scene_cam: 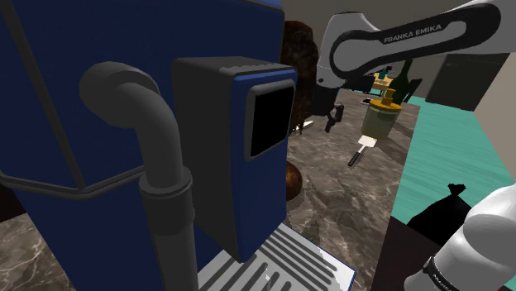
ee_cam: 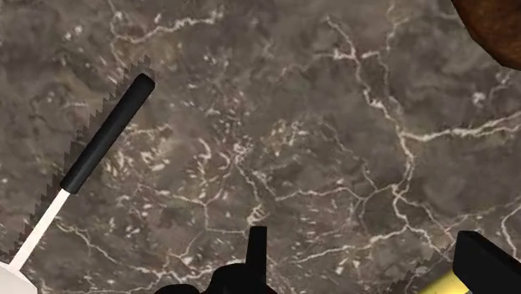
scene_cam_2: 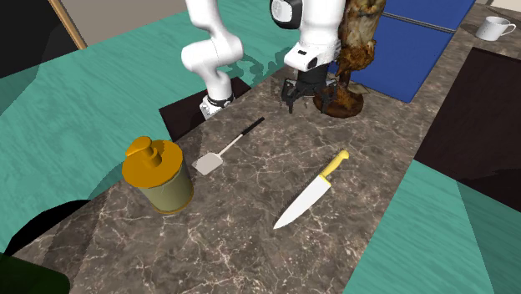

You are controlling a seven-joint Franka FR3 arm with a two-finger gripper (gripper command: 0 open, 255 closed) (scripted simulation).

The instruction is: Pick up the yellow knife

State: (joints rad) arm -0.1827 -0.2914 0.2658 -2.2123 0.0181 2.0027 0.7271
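The knife (scene_cam_2: 311, 191) lies flat on the dark marble counter (scene_cam_2: 250, 225), its yellow handle (scene_cam_2: 336, 163) pointing toward the brown lump and its white blade toward the counter's near edge. My black gripper (scene_cam_2: 299, 100) hangs open above the counter, up and to the left of the handle, holding nothing. In the wrist view the gripper (ee_cam: 371, 261) looks down at bare marble, and a sliver of the yellow handle (ee_cam: 437, 284) shows just inside one finger (ee_cam: 488, 261). From the shoulder the gripper (scene_cam: 332, 118) shows past a big blue machine, with a white tip of the blade (scene_cam: 307, 125) beside it.
A spatula (scene_cam_2: 227, 147) with a black handle (ee_cam: 108, 132) lies left of the gripper. A yellow-lidded jar (scene_cam_2: 159, 174) stands further left. A brown lump on a stand (scene_cam_2: 349, 58) rises close behind the gripper. The blue machine (scene_cam: 124, 124) blocks much of the shoulder view.
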